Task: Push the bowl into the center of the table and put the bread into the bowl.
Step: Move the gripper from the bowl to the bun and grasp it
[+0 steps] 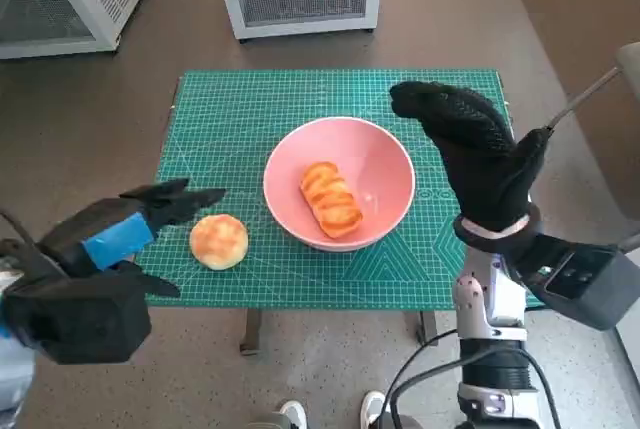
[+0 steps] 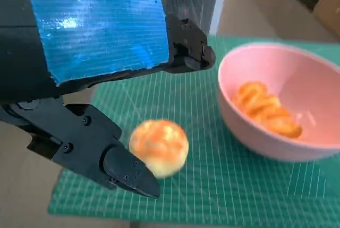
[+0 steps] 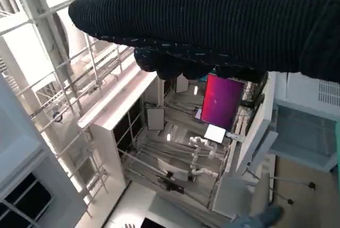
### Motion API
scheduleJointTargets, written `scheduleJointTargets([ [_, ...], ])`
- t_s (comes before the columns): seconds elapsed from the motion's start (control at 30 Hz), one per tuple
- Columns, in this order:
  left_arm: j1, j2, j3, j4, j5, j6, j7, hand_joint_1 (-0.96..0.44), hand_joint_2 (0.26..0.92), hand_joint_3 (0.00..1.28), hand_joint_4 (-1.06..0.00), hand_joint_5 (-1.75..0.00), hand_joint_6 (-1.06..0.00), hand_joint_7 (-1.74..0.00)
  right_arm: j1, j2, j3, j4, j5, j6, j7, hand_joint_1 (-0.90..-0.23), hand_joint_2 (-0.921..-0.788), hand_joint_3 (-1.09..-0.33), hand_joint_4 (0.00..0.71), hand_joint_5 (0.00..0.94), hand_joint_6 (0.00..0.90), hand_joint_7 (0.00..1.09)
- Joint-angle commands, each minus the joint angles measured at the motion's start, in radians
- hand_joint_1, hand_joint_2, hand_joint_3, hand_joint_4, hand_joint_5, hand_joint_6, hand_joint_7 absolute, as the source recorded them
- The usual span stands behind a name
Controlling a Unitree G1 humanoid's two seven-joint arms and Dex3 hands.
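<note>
The round bun (image 1: 219,241) sits on the green mat (image 1: 300,109) on the counter, just beside the pink bowl (image 1: 385,164), which already holds one twisted loaf (image 1: 331,199). My left hand (image 1: 120,234) hovers near, fingers (image 2: 114,164) spread wide, holding nothing. The bun looks light and squashy, so I'd cradle its sides gently. My right hand (image 1: 470,149) is raised beside the bowl, its grip unclear.
</note>
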Motion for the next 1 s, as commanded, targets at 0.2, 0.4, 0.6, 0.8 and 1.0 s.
scheduleJointTargets([
  [0.2, -0.023, -0.030, -0.099, 0.093, 0.051, -0.026, 0.055, -0.17, 0.695, 0.00, -0.14, 0.00, -0.24, 0.00, 0.016, -0.012, -0.002, 0.004, -0.004, 0.016, 0.005, -0.402, -0.894, -0.538, 0.257, 0.001, -0.001, 0.72],
  [0.4, -0.056, -0.052, -0.169, 0.167, 0.109, -0.032, 0.086, -0.16, 0.698, 0.00, -0.14, 0.00, -0.23, 0.00, 0.013, -0.015, 0.000, 0.004, -0.006, 0.016, 0.007, -0.405, -0.889, -0.549, 0.261, 0.003, -0.001, 0.72],
  [0.6, -0.092, -0.073, -0.226, 0.247, 0.153, -0.041, 0.106, -0.17, 0.701, 0.00, -0.14, 0.00, -0.22, 0.00, 0.014, -0.020, -0.001, 0.006, -0.005, 0.014, 0.011, -0.414, -0.886, -0.556, 0.264, 0.004, -0.001, 0.72],
  [0.8, -0.137, -0.108, -0.276, 0.356, 0.204, -0.054, 0.151, -0.19, 0.705, 0.00, -0.14, 0.00, -0.22, 0.00, 0.015, -0.024, 0.000, 0.003, -0.003, 0.019, 0.012, -0.421, -0.885, -0.556, 0.269, 0.006, -0.001, 0.72],
  [1.0, -0.164, -0.150, -0.310, 0.466, 0.259, -0.085, 0.250, -0.17, 0.717, 0.01, -0.18, -0.01, -0.24, -0.01, 0.017, -0.025, 0.001, -0.001, -0.004, 0.017, 0.010, -0.428, -0.891, -0.546, 0.280, 0.011, 0.003, 0.73],
])
